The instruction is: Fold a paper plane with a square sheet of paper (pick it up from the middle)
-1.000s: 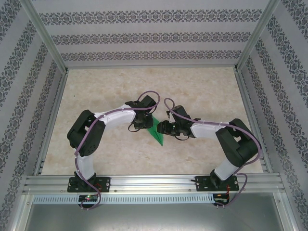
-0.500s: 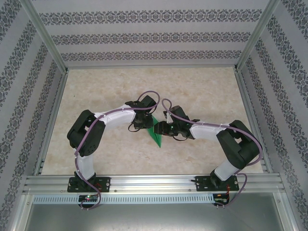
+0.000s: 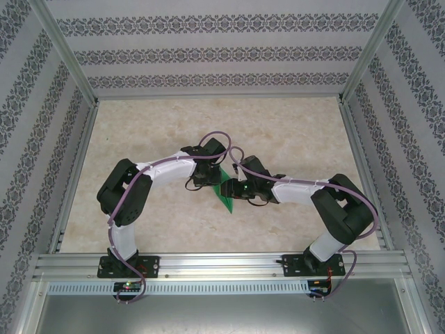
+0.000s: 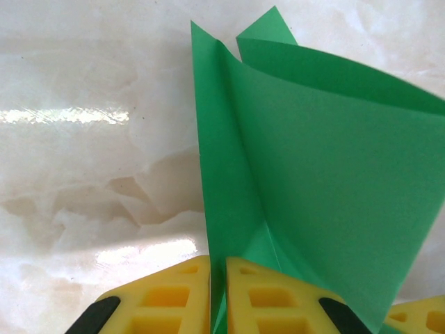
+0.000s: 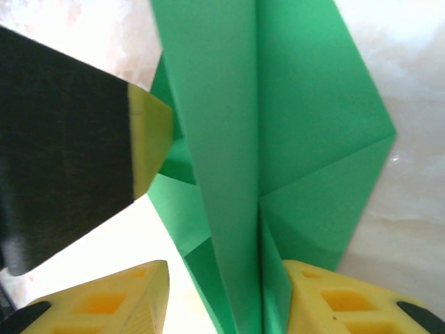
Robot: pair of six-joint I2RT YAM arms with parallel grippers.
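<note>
Where your two arms meet over the middle of the table (image 3: pixel 299 132), you have the paper plane (image 3: pixel 227 197) between them: bright green, partly folded, its narrow end toward the arm bases. From above, the left gripper (image 3: pixel 206 182) sits at its far left edge. The right gripper (image 3: pixel 232 186) is just beside it on the right, the two wrists nearly touching.

On your left wrist camera, the yellow fingers (image 4: pixel 167 299) are pressed almost together with a thin green edge caught in the slit between them, so this gripper is clamped on the paper plane. Beyond the fingers the layers fan out and stand apart at the top, with a sharp crease running up from the grip.

On your right wrist camera, the jaws stand well apart with the folded centre between them. The finger (image 5: pixel 348 306) on the right of that picture touches the green. The one on the left is clear of it, with a strip of pale table between. A black-and-yellow finger (image 5: pixel 149 146) of the left gripper comes in from the left and meets the paper plane higher up. You cannot tell from these views whether it rests on the table or is lifted off it.
</note>
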